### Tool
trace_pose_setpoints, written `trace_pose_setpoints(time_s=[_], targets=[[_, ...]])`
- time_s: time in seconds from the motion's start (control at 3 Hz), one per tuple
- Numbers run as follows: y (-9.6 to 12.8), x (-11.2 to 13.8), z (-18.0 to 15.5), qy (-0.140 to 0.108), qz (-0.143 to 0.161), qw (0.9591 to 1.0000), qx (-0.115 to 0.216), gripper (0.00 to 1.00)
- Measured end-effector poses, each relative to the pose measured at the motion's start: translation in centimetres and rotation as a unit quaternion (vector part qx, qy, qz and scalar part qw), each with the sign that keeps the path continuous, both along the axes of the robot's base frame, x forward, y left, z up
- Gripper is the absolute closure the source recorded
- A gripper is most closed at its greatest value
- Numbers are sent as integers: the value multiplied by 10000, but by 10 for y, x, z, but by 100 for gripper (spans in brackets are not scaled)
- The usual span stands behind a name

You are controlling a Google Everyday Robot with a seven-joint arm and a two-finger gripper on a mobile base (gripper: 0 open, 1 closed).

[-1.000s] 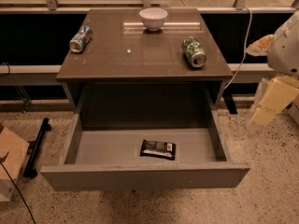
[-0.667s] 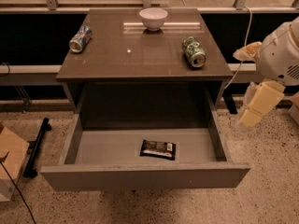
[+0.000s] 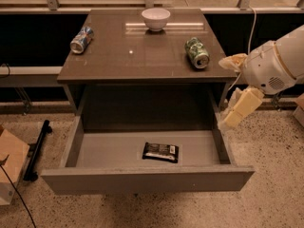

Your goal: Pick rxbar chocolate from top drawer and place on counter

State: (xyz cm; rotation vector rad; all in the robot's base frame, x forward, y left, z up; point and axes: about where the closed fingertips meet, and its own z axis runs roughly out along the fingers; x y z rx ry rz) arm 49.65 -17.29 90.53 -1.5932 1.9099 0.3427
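The rxbar chocolate (image 3: 160, 151), a flat black wrapper with a white label, lies on the floor of the open top drawer (image 3: 147, 178), near the front and a little right of centre. The counter (image 3: 142, 51) is the glossy brown tabletop above it. My gripper (image 3: 229, 91) hangs at the right side of the cabinet, just outside the drawer's right wall and above it. Its two cream fingers (image 3: 241, 107) are spread apart and hold nothing. It is well right of the bar and higher than it.
On the counter stand a white bowl (image 3: 156, 18) at the back middle, a crushed can (image 3: 81, 39) at the left and a green crushed can (image 3: 197, 52) at the right. A cardboard box (image 3: 10, 167) and a black bar (image 3: 37, 148) lie on the floor at left.
My arm and gripper have moved left, from beyond the cabinet's right side to right next to the drawer's right wall. The bar and cans have not moved.
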Motion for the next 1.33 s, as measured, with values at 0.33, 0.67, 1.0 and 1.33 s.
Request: trace_pose_setpoints(time_s=[0.33, 0.67, 1.0, 1.33], targets=[[0, 0, 0, 0, 0, 10000, 0, 0], [9, 3, -6, -120, 5, 9997, 233, 0], [23, 10, -20, -184, 133, 9984, 517, 0], [38, 17, -41, -178, 317, 9956, 867, 0]])
